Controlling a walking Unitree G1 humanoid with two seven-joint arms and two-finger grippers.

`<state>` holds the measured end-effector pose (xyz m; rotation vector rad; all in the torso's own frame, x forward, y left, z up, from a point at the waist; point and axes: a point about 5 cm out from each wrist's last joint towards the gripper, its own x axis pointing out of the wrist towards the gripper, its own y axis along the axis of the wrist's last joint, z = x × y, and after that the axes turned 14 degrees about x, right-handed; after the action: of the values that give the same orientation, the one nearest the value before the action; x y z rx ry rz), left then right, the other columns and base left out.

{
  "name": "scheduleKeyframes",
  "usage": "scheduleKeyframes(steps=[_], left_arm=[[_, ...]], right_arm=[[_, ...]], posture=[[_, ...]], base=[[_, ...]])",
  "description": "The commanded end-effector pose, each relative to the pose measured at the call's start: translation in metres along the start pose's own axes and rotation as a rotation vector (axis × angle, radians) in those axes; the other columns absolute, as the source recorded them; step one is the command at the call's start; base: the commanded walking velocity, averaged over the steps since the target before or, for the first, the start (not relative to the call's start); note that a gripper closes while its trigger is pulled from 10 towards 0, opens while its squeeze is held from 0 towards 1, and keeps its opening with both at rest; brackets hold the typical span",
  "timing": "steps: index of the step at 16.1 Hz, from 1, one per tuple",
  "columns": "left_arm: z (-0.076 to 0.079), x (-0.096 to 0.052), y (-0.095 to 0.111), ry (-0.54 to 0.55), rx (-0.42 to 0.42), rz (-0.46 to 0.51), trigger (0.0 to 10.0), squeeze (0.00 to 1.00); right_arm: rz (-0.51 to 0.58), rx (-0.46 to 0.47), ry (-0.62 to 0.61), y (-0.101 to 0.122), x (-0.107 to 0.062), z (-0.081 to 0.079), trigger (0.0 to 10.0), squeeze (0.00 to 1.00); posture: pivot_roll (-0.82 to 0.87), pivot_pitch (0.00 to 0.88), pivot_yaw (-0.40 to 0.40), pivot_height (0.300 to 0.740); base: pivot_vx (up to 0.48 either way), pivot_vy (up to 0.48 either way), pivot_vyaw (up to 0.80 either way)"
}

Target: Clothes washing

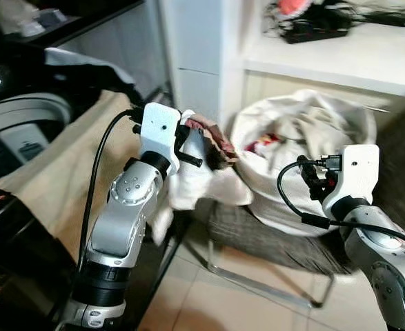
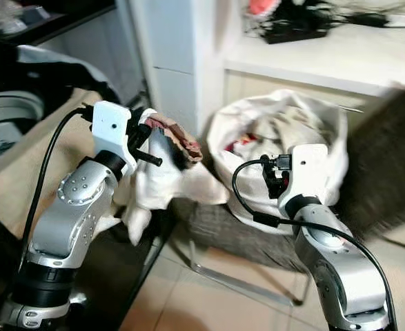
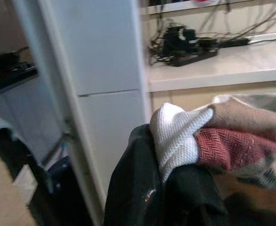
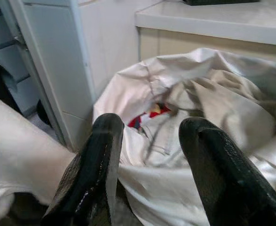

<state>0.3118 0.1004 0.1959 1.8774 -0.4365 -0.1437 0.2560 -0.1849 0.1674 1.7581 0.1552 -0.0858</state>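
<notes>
Left hand (image 1: 201, 148): black fingers clamped on a bundle of cloth (image 1: 201, 181), held up in the air between the washing machine (image 1: 19, 127) and the laundry bag (image 1: 295, 148). The bundle is mostly white fabric hanging in soft folds below the fingers. The part pinched at the top is white waffle-knit next to a red and brown herringbone weave, clearest in the left wrist view (image 3: 185, 141). Whether this is one garment or several cannot be told.

Right hand (image 4: 149, 155): two glossy black fingers spread apart with nothing between them, poised just above the laundry bag's open mouth.

Laundry bag: pale cream cloth, crumpled, rounded and slumped, rim folded outward. Inside are beige garments and a small red printed patch (image 1: 263, 143); the rest of the contents are hidden by folds. The bag rests on a dark grey woven seat (image 1: 271, 238) with a thin metal frame. The seat's right side is blurred.

Washing machine: curved grey-white rim and dark glossy top, cut off at the frame edge. A tan sheet (image 1: 64, 172) is draped over its near side.

Behind: a smooth white cabinet (image 1: 195, 55) and a white shelf (image 1: 340, 52) holding a tangle of black cables, too blurred to identify.
</notes>
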Motion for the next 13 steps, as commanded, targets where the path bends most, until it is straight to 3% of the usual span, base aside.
scheduleKeyframes(steps=[1, 13], left_arm=[[-0.004, 0.0019, 0.0058, 0.006, 0.007, 0.018, 10.0, 0.0], [-0.0027, 0.0022, 0.0061, 0.001, 0.003, 0.019, 10.0, 0.0]], right_arm=[[-0.002, -0.008, 0.01, -0.0007, -0.0005, -0.0013, 10.0, 0.0], [-0.004, -0.019, 0.01, -0.0032, -0.0015, -0.001, 10.0, 0.0]], posture=[[-0.07, 0.0, 0.056, 0.74], [-0.07, 0.0, 0.061, 0.74]], base=[[0.409, 0.0, 0.0], [0.408, 0.0, 0.0]])
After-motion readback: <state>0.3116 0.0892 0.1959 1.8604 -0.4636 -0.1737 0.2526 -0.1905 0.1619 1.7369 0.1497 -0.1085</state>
